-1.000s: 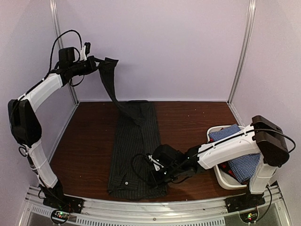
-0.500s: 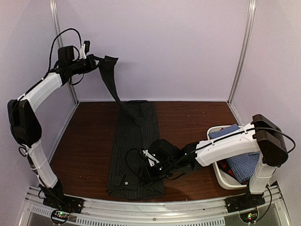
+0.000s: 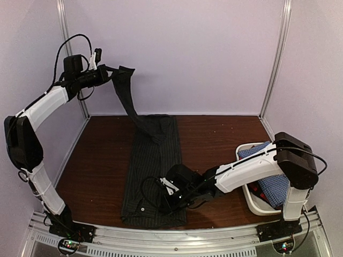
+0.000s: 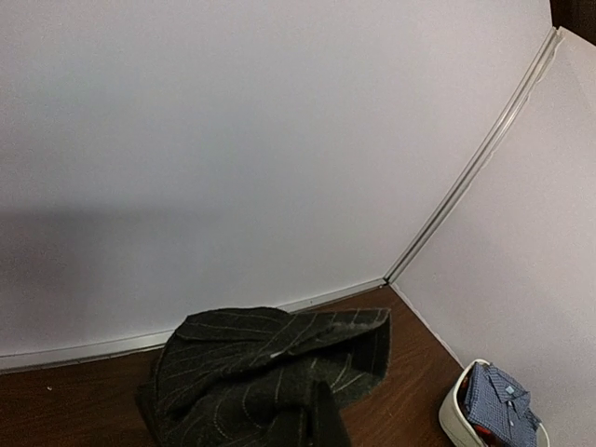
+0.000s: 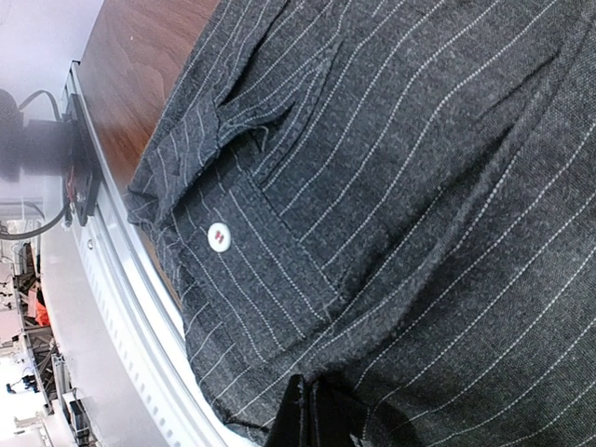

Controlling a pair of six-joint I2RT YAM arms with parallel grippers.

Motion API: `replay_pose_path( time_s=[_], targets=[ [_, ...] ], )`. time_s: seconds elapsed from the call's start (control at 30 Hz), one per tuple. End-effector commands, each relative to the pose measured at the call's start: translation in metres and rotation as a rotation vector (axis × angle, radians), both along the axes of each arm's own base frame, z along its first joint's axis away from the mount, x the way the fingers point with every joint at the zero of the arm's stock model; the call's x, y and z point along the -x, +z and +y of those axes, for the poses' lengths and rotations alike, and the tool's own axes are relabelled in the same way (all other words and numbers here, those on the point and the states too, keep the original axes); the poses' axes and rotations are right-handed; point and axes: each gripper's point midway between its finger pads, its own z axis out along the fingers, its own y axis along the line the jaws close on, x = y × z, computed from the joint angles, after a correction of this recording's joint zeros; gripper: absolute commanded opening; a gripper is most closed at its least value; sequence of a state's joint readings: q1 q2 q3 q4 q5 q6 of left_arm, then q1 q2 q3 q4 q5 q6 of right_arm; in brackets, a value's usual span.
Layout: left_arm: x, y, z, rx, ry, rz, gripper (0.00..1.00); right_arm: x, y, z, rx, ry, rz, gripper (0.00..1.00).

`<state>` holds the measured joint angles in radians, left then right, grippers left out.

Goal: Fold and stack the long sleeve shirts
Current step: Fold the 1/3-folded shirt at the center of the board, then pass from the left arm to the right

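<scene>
On the far left, my left arm reaches up high, close to the corner post [image 3: 63, 21]. The left gripper [image 3: 103, 75] is squeezed shut on the end of one sleeve [image 3: 124, 85] of the black shirt [image 3: 153, 160]. It holds the sleeve up in the air near the back left corner. The sleeve hangs down in a slanted line to the top of the shirt, which is right by the back wall.

Under that arm the brown table [image 3: 99, 160] is bare wood, so there is room on the left side.

The black shirt lies flat in the middle as one long strip, from the back wall to the near edge. From the left wrist camera I see its top part bunched up [image 4: 270, 372]. Its bottom hem sits right at the near edge, just beside the metal rail [image 3: 161, 235].

The right gripper [image 3: 169, 199] is down low on the shirt's near right part. From the right wrist camera its tips [image 5: 312, 419] are closed tight and pinch the striped cloth. A white button [image 5: 219, 237] is near them, and the rail [image 5: 102, 279] runs close along the hem.

More bare wood shows between the shirt and the white tub [image 3: 252, 202]. My right arm lies low across it.

The tub sits at the right edge, near the right wall. The blue check shirt [image 3: 277, 187] is on top in it. A bit of the red shirt [image 3: 261, 194] peeks out under that.
</scene>
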<state>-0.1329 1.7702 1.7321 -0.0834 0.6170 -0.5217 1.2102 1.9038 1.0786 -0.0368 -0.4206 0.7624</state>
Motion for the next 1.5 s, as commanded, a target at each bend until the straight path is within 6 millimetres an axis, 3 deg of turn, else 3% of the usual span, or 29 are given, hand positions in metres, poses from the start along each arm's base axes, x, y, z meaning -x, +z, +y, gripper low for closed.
replay_pose_path(
  time_s=[0.0, 0.23, 0.4, 0.63, 0.77, 0.87, 1.0, 1.2, 1.47],
  targets=[
    [0.037, 0.03, -0.009, 0.014, -0.051, -0.126, 0.0, -0.001, 0.011, 0.012, -0.05, 0.031, -0.006, 0.0],
    [0.079, 0.01, -0.013, 0.025, -0.066, -0.112, 0.0, -0.005, 0.021, 0.011, -0.059, 0.028, -0.033, 0.12],
    [0.11, -0.011, -0.023, 0.05, -0.105, -0.072, 0.0, -0.023, 0.054, 0.008, -0.102, -0.017, -0.098, 0.28],
    [0.157, -0.051, -0.061, 0.135, -0.224, 0.042, 0.0, -0.083, 0.107, -0.024, -0.149, -0.191, -0.224, 0.47],
    [0.177, -0.08, -0.08, 0.183, -0.267, 0.125, 0.0, -0.123, 0.126, -0.053, -0.202, -0.33, -0.252, 0.55],
    [0.191, -0.108, -0.098, 0.204, -0.302, 0.2, 0.0, -0.138, 0.136, -0.061, -0.261, -0.379, -0.25, 0.64],
    [0.206, -0.147, -0.119, 0.209, -0.336, 0.3, 0.0, -0.141, 0.141, -0.053, -0.312, -0.389, -0.228, 0.75],
    [0.221, -0.185, -0.138, 0.204, -0.349, 0.403, 0.0, -0.143, 0.135, -0.051, -0.377, -0.422, -0.177, 0.89],
    [0.241, -0.213, -0.155, 0.182, -0.385, 0.478, 0.0, -0.139, 0.12, -0.044, -0.431, -0.429, -0.085, 0.9]
  ],
)
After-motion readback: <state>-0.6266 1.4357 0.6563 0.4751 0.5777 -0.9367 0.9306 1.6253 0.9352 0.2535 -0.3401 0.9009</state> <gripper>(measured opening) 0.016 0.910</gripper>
